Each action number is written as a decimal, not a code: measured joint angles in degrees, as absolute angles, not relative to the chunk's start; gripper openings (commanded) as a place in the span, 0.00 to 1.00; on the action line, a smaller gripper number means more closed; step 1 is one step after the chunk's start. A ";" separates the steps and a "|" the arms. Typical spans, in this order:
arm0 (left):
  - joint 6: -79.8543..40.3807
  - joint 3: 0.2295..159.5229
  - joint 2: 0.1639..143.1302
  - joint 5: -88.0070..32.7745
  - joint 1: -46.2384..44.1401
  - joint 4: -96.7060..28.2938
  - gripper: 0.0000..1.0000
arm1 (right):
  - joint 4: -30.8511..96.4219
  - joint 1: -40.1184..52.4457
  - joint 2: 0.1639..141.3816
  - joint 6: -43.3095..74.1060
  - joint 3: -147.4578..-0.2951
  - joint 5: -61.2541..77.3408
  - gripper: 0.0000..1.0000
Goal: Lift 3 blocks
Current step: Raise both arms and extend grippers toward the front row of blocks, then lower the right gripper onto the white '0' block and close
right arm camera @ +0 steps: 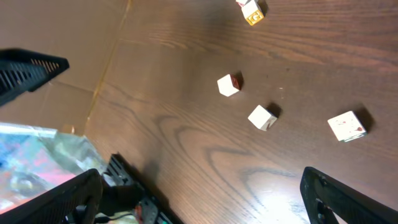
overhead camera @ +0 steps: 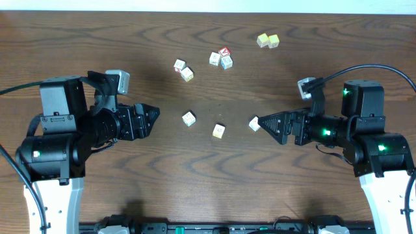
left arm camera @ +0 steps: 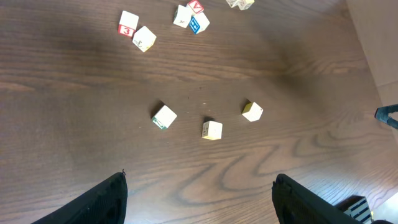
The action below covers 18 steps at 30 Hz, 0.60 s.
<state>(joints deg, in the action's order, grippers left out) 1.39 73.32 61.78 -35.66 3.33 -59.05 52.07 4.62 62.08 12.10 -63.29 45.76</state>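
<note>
Left pincer (left arm camera: 199, 182): jaws wide, nothing between them, bare table (left arm camera: 74, 124) beneath. Right pincer (right arm camera: 200, 175): jaws also wide, empty.

Three cream blocks lie loose on the wood between the two pincers, none lifted. Block A (overhead camera: 188, 118) is nearest the left pincer. Block B (overhead camera: 218, 130) is midway. Block C (overhead camera: 254, 123) is just beside the right pincer's tip; contact cannot be told. Both wrist views carry all three.

Beyond them, away from both pincers: five cubes, as a pair and a trio, then two yellow-green cubes (overhead camera: 262, 40) side by side. The overhead and left wrist views show all ten together.

The left wrist view gives legible writing: a red "3" on the numbered cube (left arm camera: 128, 23) of the pair. The trio's red-faced cube (overhead camera: 224, 51) and blue-faced cube (left arm camera: 199, 23) carry marks too small to read. The right wrist view catches just two far pieces, a yellow-marked cube (right arm camera: 251, 11) and part of another.
</note>
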 measured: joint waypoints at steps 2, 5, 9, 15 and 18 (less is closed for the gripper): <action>1.39 73.32 61.78 -35.66 3.33 -59.16 0.75 | 52.10 4.64 62.08 13.30 -63.26 46.11 0.99; 1.39 73.32 61.78 -35.66 3.33 -59.40 0.75 | 52.12 5.28 62.08 14.06 -63.26 46.44 0.99; 1.41 73.32 61.78 -35.66 3.33 -59.42 0.75 | 54.06 8.25 62.08 14.09 -63.29 43.51 0.99; 1.52 73.32 61.78 -35.66 3.33 -60.34 0.75 | 60.77 11.44 62.33 14.44 -63.29 29.63 0.99; 1.54 73.32 61.78 -35.66 3.33 -60.51 0.75 | 62.98 11.44 63.83 14.48 -63.81 25.63 0.99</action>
